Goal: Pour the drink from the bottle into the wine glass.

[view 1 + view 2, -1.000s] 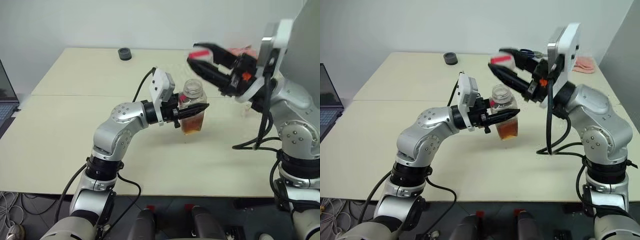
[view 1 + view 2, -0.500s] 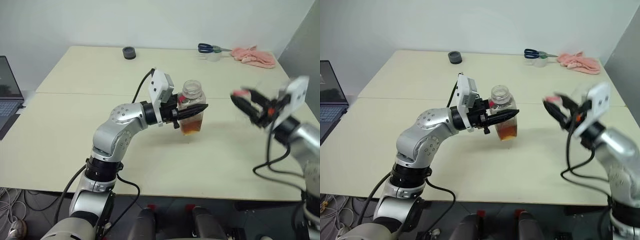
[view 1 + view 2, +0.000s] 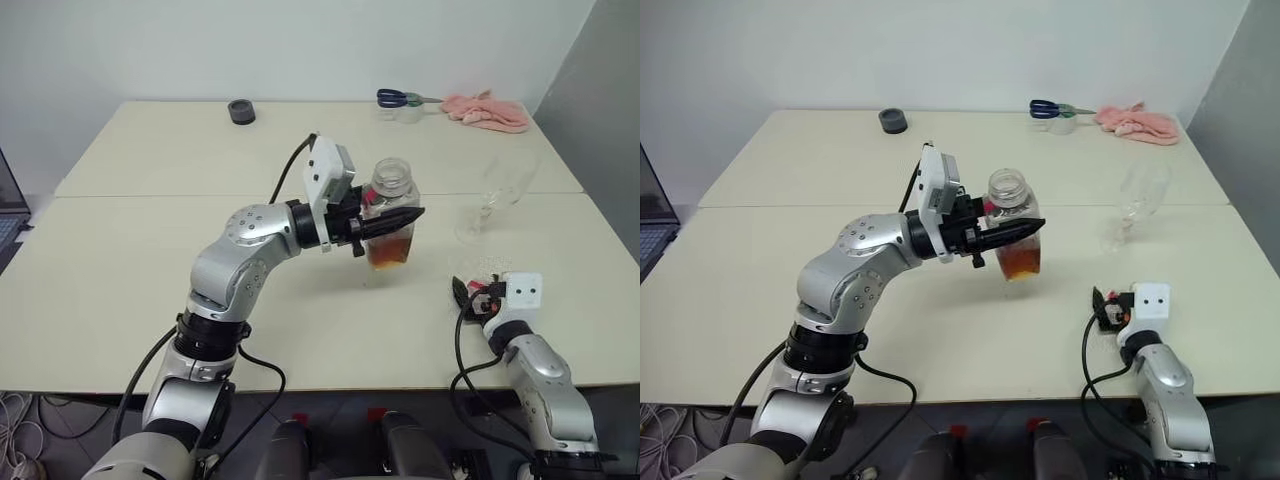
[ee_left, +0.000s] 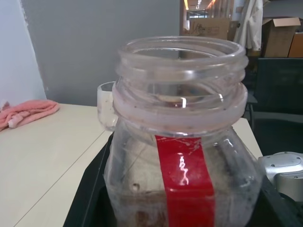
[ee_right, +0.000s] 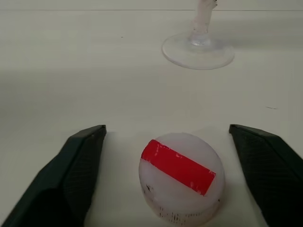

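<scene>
With the left gripper's [image 3: 400,217] fingers clamped on the uncapped bottle [image 3: 388,212] held mid-counter and the right gripper's [image 5: 175,156] fingers wide around the released cap [image 5: 180,177], pouring well meant carrying the bottle right to the wine glass [image 3: 490,203], then tilting slowly.

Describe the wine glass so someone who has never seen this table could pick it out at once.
Start at the cream table and go to its right side, beyond the right gripper and the white cap lying between its open fingers. The wine glass stands upright there, alone. It is the one clear, empty glass on a thin stem and round foot.
</scene>
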Tool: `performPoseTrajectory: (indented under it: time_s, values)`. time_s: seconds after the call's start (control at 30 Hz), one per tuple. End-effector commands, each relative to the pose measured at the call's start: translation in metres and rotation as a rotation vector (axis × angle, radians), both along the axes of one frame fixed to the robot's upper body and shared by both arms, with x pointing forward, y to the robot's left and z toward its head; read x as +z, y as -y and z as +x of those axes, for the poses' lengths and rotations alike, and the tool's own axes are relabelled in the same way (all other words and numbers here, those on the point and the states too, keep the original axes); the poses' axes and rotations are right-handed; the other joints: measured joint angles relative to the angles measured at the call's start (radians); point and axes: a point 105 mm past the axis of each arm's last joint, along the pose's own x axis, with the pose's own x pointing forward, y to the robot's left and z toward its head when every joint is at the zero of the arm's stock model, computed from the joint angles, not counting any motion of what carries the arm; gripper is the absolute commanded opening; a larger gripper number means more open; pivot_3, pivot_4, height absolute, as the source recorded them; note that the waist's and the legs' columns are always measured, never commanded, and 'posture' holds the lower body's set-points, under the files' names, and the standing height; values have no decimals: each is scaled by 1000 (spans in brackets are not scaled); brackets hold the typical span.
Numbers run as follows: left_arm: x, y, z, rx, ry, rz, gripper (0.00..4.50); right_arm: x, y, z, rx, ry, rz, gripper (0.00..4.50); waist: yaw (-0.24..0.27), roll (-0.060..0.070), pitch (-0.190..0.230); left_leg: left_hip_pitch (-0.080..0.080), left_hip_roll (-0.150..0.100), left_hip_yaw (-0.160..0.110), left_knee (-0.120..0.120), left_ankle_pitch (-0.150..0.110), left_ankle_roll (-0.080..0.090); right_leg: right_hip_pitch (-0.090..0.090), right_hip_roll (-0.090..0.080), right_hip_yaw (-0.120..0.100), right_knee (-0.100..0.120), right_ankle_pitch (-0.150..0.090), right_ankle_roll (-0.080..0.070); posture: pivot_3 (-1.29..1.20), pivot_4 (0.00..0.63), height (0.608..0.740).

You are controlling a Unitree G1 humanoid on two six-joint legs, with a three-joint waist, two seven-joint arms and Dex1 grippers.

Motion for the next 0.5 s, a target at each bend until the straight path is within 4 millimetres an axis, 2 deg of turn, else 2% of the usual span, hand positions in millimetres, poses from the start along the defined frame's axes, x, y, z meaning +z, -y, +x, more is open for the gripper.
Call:
performPoseTrajectory:
  time_s: [0.03,0.1,0.27,0.33,0.4,0.5]
  values:
    - [15,0,-7,-22,58,-28,1845,23,5,-4,21,63,-39,4475,3,0,0,0,0,0,0,0,0,0,0,0,0,0,0,0,150,740]
    - [15,0,-7,-23,59,-29,1845,39,-1,-7,96,98,-59,4475,5,0,0,-1,0,0,0,0,0,0,0,0,0,0,0,0,150,740]
    - [15,-1,-6,-17,64,-28,1845,95,-24,-24,511,154,-176,4475,5,0,0,-1,-1,0,0,0,0,0,0,-1,-1,0,0,0,150,740]
    - [15,-3,-5,-9,64,-30,1845,132,-37,-39,724,187,-16,4475,4,-1,1,-1,0,-1,0,0,1,1,0,-1,-1,0,0,0,150,740]
    - [14,-4,-5,-3,65,-30,1845,157,-48,-56,898,190,41,4475,4,-1,1,0,0,-1,0,0,1,1,0,-2,-1,0,0,0,150,740]
    - [13,-5,-6,-2,63,-31,1845,177,-59,-67,1036,145,52,4475,7,-2,1,1,0,-4,1,-1,1,5,0,-4,-3,0,0,0,150,740]
